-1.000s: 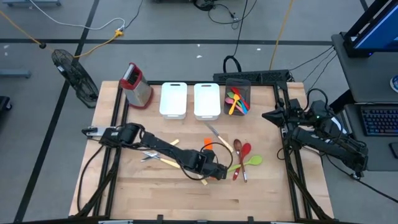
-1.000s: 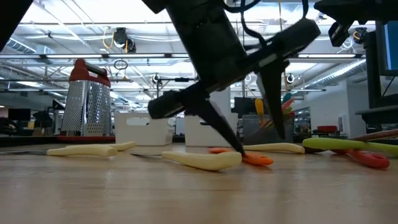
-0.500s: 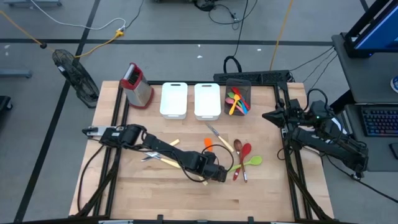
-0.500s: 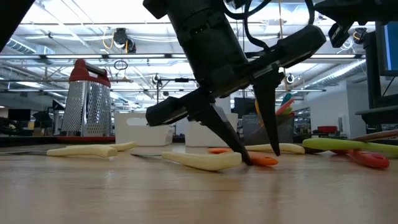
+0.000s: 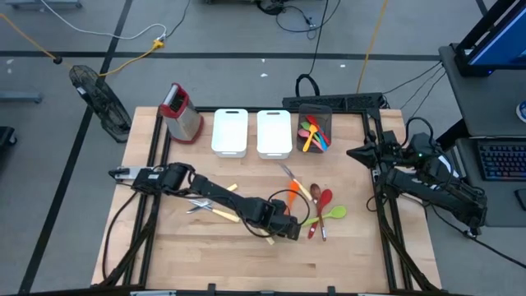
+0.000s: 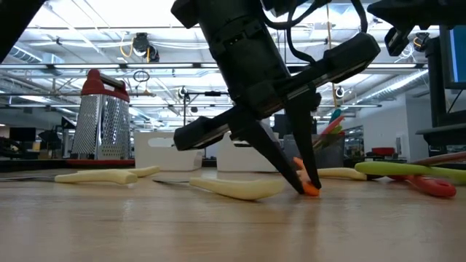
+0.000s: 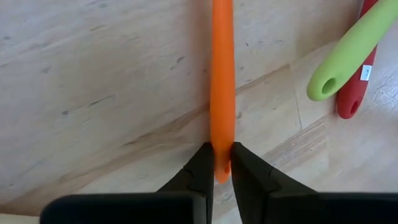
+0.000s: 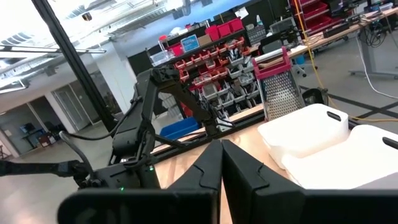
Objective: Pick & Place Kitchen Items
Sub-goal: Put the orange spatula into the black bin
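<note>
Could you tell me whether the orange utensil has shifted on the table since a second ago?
Yes. The orange utensil, now pinched by the left gripper, has swung toward the red spoon.

Your left gripper pinches the end of a slim orange plastic utensil handle, which runs straight away from the fingertips along the wooden table. Just beside it, off to one side, lie a lime-green rounded handle and a red one touching each other. Behind the gripper rest cream-handled metal pieces.
</note>
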Action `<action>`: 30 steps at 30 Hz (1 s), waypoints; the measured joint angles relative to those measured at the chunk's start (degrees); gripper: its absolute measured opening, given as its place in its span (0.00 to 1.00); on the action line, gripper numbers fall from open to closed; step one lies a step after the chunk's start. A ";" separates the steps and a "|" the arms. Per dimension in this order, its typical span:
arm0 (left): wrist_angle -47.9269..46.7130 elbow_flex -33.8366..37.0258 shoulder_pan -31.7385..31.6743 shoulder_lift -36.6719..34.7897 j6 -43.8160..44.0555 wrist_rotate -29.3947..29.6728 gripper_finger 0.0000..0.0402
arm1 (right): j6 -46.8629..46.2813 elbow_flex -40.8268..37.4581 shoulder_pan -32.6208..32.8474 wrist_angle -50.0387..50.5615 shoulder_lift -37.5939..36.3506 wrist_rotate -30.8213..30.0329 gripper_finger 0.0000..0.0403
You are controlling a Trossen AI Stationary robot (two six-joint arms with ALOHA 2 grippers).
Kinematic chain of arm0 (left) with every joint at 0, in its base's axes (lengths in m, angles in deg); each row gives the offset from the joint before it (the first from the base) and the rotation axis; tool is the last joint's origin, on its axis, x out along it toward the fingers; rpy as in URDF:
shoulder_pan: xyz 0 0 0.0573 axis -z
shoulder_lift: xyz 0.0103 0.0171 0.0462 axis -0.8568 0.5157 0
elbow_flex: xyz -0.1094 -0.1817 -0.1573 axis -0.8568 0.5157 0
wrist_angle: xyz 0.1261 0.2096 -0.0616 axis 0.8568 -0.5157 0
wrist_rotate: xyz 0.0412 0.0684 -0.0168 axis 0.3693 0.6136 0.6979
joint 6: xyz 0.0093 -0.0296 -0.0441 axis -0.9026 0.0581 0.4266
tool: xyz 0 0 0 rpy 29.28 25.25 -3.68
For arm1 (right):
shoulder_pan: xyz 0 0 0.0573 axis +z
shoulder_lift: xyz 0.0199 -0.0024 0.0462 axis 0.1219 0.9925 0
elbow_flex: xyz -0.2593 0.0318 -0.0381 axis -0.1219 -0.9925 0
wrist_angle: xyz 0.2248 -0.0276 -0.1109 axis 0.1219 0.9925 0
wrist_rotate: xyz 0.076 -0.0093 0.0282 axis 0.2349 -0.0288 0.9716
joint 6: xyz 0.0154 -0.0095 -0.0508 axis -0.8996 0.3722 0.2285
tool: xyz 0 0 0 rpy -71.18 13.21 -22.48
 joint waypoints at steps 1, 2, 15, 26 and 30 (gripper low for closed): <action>-0.04 -0.02 -0.07 0.00 -0.01 0.02 0.10 | -0.31 0.00 0.00 -0.01 0.00 -0.01 0.01; -0.07 -0.02 -0.11 0.00 0.02 0.04 0.10 | -0.59 0.00 0.00 -0.01 0.00 -0.07 0.01; 1.23 -0.02 0.11 0.00 0.73 0.46 0.02 | -1.05 0.00 0.00 0.02 0.01 -1.29 0.01; 1.20 0.03 0.30 -0.61 0.91 1.15 0.01 | -1.20 0.00 -0.01 0.01 0.00 -1.27 0.01; 0.90 0.15 0.49 -1.06 1.17 1.07 0.01 | -1.36 0.00 0.00 0.01 0.00 -1.13 0.01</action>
